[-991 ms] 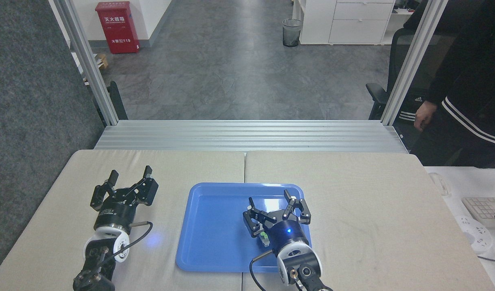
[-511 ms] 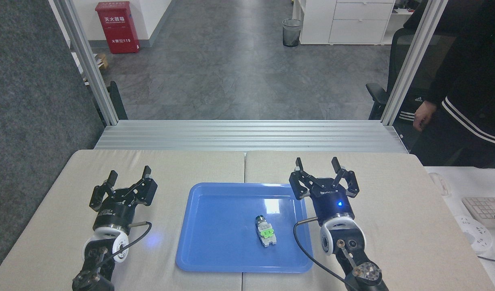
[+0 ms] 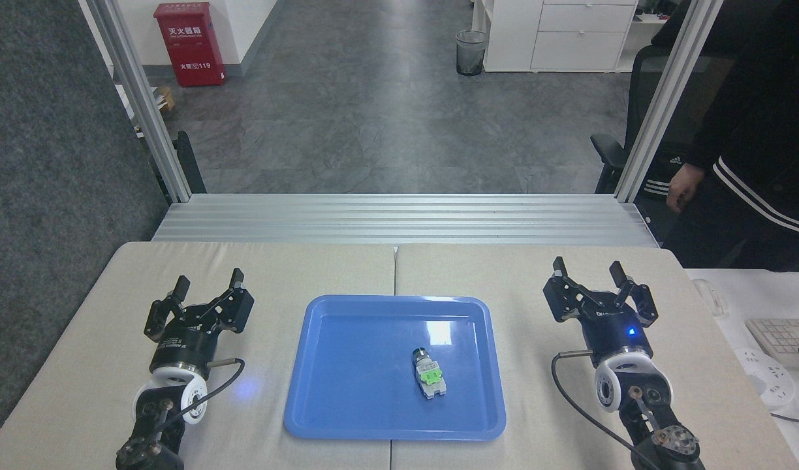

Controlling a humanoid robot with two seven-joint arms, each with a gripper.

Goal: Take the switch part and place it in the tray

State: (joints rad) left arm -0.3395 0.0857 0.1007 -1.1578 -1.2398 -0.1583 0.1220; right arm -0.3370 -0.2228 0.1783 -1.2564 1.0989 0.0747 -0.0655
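Note:
The switch part (image 3: pixel 429 374), silver end, green middle and white base, lies flat inside the blue tray (image 3: pixel 347 405), right of the tray's middle. My right gripper (image 3: pixel 590 273) stands open over the beige table to the right of the tray, well apart from the part, nothing between its fingers. On the other side of the tray my left gripper (image 3: pixel 207 282) rests open and empty above the table.
The table (image 3: pixel 295 267) is covered with two beige pads meeting at a seam. An aluminium rail runs along its far edge. A person in dark clothes (image 3: pixel 752 143) stands at the far right. A keyboard (image 3: pixel 781 341) lies on a white desk to the right.
My right gripper has drawn away to the right from over the tray, leaving the switch part lying in the tray. The left arm has stayed still.

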